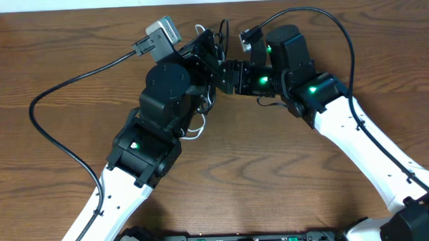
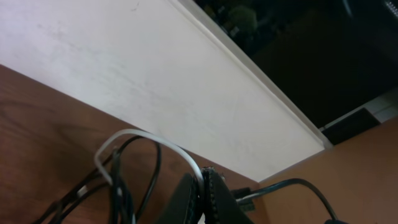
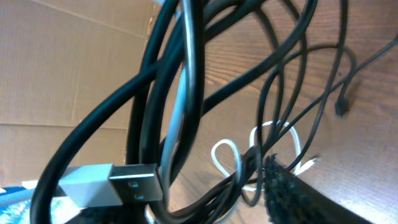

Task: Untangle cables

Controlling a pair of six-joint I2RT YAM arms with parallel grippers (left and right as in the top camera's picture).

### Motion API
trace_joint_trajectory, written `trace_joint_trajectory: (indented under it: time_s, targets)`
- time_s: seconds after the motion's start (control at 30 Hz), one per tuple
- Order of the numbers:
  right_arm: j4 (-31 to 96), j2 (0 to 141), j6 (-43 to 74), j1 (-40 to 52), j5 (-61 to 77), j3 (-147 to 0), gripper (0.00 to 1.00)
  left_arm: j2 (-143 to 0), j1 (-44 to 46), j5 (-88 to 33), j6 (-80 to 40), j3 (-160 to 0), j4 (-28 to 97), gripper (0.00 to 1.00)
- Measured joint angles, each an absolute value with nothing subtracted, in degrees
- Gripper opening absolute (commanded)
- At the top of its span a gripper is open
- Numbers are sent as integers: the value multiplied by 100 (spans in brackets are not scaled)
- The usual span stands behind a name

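Because the white cable tangles with the black cables, the closed left claw pinches it, likely to free it; whether the right claw grips cannot be told.

cables mostly hidden beneath both arms, left claw cut off by lower edge

**Tabletop and its load.** Brown, wood-grained tabletop. Loops of the white cable hang above the wood near its middle. The plug end of a thin black cable hangs above the grain just beyond the white cable. Well off to the left-arm side of the white cable, the left arm's own black camera cord arches above the surface.
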State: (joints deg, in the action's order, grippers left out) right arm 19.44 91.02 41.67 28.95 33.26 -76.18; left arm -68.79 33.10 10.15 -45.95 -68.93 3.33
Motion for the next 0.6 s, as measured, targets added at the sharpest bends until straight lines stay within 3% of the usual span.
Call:
trace_joint_trajectory:
  time_s: [0.17,0.3,0.6]
  targets:
    - [2078,9107,4180,2871,3334,-7618,17,-6879,3310,1059,-4471,-6893,497,8]
    - [2423,9107,4049,2714,3345,-7618,1,-6879,3310,1264,-4200,-6893,893,8]
    - [3286,9135,3301,1793,3627,-7618,1,-6879,2786,1540,-3454,-6895,1968,8]
